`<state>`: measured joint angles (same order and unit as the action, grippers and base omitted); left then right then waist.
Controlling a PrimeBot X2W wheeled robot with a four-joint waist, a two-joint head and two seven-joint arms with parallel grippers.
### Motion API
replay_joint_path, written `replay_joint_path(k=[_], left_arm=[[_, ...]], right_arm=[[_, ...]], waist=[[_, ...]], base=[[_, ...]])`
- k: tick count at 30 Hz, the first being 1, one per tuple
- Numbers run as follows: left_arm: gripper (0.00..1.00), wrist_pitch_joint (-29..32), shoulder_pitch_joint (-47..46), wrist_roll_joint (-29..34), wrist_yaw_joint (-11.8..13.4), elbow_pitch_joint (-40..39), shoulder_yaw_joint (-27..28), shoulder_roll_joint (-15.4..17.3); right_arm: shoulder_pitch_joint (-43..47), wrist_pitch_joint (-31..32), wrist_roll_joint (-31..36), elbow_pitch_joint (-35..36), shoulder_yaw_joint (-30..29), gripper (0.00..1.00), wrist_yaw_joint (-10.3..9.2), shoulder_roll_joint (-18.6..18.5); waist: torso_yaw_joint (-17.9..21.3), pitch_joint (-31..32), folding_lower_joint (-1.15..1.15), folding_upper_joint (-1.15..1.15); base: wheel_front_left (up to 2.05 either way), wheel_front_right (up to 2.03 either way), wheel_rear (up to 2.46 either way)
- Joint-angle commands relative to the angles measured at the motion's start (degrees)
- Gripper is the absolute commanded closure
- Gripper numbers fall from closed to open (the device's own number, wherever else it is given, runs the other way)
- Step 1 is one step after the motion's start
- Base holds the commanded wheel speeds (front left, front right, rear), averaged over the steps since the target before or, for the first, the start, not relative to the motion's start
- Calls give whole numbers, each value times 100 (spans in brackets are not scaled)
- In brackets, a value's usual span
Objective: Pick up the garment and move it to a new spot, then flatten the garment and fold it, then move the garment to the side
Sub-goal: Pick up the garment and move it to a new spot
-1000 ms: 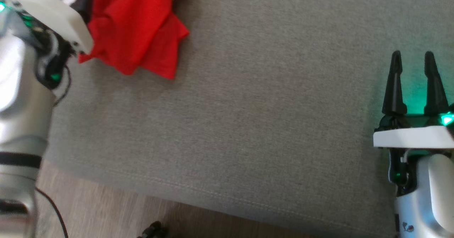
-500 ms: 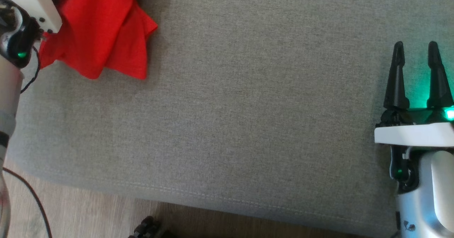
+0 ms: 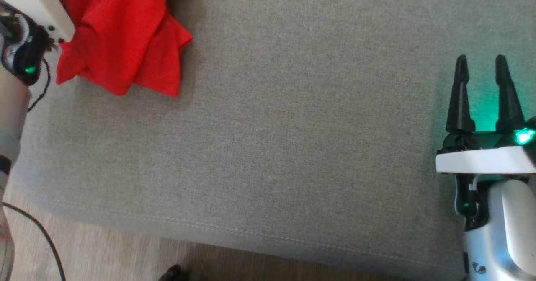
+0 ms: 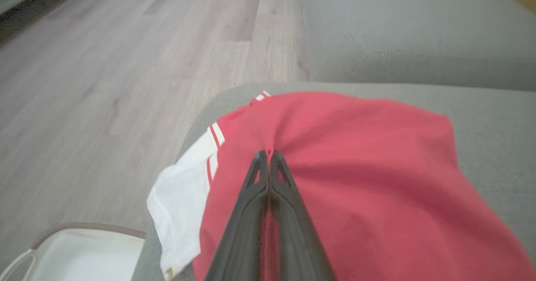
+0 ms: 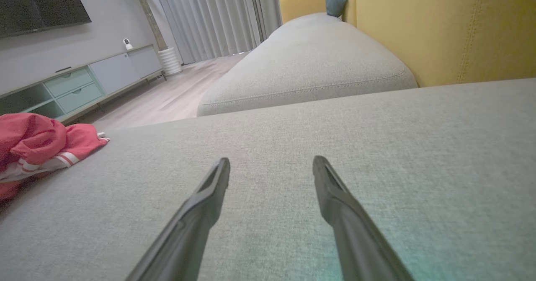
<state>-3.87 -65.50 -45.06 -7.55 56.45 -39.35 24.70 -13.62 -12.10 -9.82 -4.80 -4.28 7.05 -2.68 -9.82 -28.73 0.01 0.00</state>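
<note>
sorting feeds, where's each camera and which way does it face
Head view: on the head, facing down at the grey cushion; left forearm, right end effector show.
Left wrist view: on that wrist, along the shut left end effector pinching the red garment.
Right wrist view: on that wrist, across the cushion toward a yellow backrest; open fingers show.
All share garment and cushion.

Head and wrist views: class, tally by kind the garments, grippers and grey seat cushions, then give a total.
Garment: 1
Grippers: 2 (left gripper, right gripper)
Grey seat cushions: 2 (near cushion, far cushion)
Total: 5
</note>
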Motion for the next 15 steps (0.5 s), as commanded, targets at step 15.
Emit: replay_joint_path(k=[15], left_arm=[[100, -1110, -585, 430, 221, -1417, 984, 418]], right_arm=[[346, -258, -552, -549, 463, 0, 44, -20]], waist=[[49, 1469, -1, 0]], base=[[0, 0, 0]])
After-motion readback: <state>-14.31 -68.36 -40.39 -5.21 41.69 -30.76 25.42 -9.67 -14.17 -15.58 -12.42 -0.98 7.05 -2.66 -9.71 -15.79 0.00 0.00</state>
